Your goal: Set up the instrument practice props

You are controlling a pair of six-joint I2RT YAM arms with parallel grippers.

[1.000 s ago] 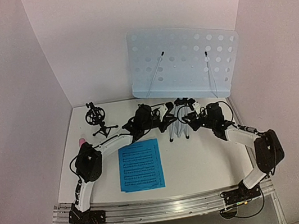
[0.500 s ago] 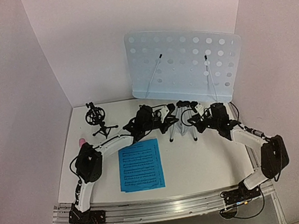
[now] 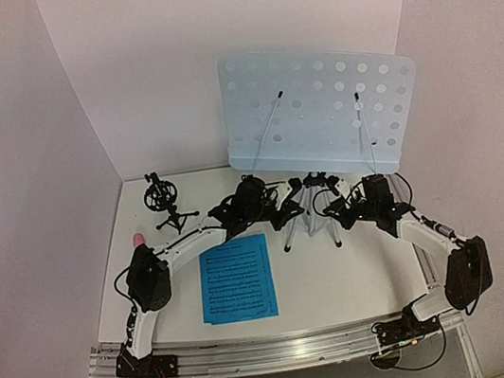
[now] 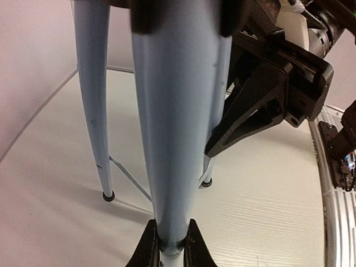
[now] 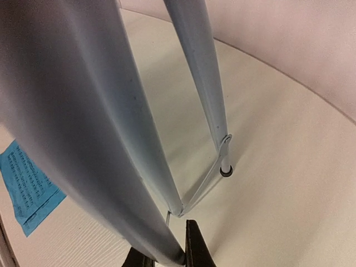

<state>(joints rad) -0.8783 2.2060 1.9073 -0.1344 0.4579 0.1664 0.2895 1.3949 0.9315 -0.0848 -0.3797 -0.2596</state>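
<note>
Pale-blue perforated music stand (image 3: 320, 106), upright toward the rear of the table (image 3: 342, 275), its desk well above both grippers and leaning toward the rear wall. Its silver tripod legs (image 3: 309, 216) are spread between the two tools.

Left gripper (image 3: 281, 211): clenched on one leg from the stand's left side. In the left wrist view its fingertips (image 4: 149, 245) press both sides of the tube low down. A second leg stands clear to one side, its black foot on the tabletop.

Right gripper (image 3: 339, 206): closed on another leg from the opposite side. In the right wrist view the tube runs down between its fingers (image 5: 193, 242). A thin brace wire and a black-tipped foot lie just beyond.

The grippers sit near each other, with only the legs between them.

The blue sheet-music pages (image 3: 238, 279) lie flat in front of the left gripper, just inside its forearm and apart from the tripod feet. The black tripod mic mount (image 3: 164, 203) stands outside the left arm, near the back-left corner. The pink microphone (image 3: 135, 238) is at the left table edge, mostly hidden by that arm's elbow.

Bare tabletop lies open between the pages and the right arm.
</note>
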